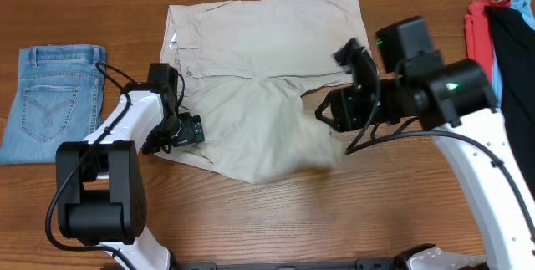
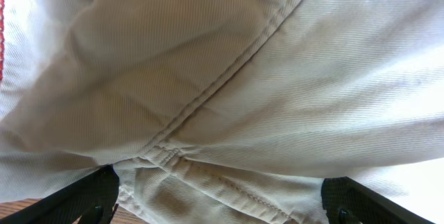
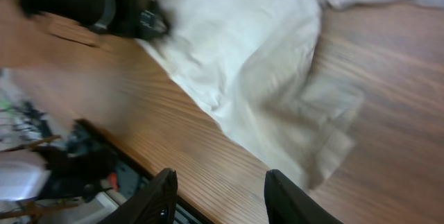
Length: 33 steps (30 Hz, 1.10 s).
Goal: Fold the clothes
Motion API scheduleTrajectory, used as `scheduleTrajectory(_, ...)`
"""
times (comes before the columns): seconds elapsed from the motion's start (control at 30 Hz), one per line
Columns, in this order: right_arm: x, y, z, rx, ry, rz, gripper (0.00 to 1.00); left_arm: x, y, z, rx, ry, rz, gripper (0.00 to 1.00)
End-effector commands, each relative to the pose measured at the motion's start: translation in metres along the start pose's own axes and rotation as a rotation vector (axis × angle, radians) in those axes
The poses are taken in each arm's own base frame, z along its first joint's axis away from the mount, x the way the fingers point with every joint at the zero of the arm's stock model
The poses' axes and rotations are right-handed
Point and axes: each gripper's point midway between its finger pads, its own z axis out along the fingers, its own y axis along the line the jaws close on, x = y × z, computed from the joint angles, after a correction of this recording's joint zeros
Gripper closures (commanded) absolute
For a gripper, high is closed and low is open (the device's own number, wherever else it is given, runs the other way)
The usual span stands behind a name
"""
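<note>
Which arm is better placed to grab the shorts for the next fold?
Left, probably. The left gripper stands wide open with a seamed fold of the shorts between its fingers; the right gripper is open on nothing, cloth beyond its fingertips.

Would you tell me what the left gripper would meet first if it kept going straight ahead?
The beige shorts: their seamed fabric fills the view directly ahead of the left gripper, between its open jaws, and is probably very close.
</note>
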Motion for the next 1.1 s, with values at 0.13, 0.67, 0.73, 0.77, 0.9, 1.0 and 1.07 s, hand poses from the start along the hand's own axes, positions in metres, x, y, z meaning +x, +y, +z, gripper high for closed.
scheduleTrajectory(0.13, 0.027, -0.052, 0.013, 0.222, 0.110, 0.123, 0.48, 0.033, 0.007, 0.043, -0.062, 0.144, 0.023, 0.03)
scheduleTrajectory(0.67, 0.039, -0.142, 0.127, 0.255, 0.039, 0.265, 0.27, 0.034, 0.007, 0.043, -0.060, 0.146, 0.022, 0.03)
scheduleTrajectory(0.73, 0.036, -0.141, 0.141, 0.207, 0.038, 0.223, 0.26, 0.034, 0.007, 0.043, -0.058, 0.148, 0.022, 0.03)
scheduleTrajectory(0.77, 0.035, -0.140, 0.147, 0.189, 0.046, 0.217, 0.26, 0.034, 0.007, 0.043, -0.059, 0.148, 0.022, 0.03)
scheduleTrajectory(0.9, 0.042, -0.150, 0.178, 0.161, 0.107, 0.243, 0.26, 0.034, 0.006, 0.043, -0.056, 0.149, 0.022, 0.03)
scheduleTrajectory(1.0, 0.053, -0.152, 0.201, 0.116, 0.166, 0.269, 0.51, 0.034, 0.006, 0.043, -0.056, 0.149, 0.022, 0.03)
scheduleTrajectory(1.07, 0.056, -0.141, 0.205, 0.043, 0.190, 0.257, 0.91, 0.034, 0.006, 0.043, -0.056, 0.149, 0.022, 0.03)
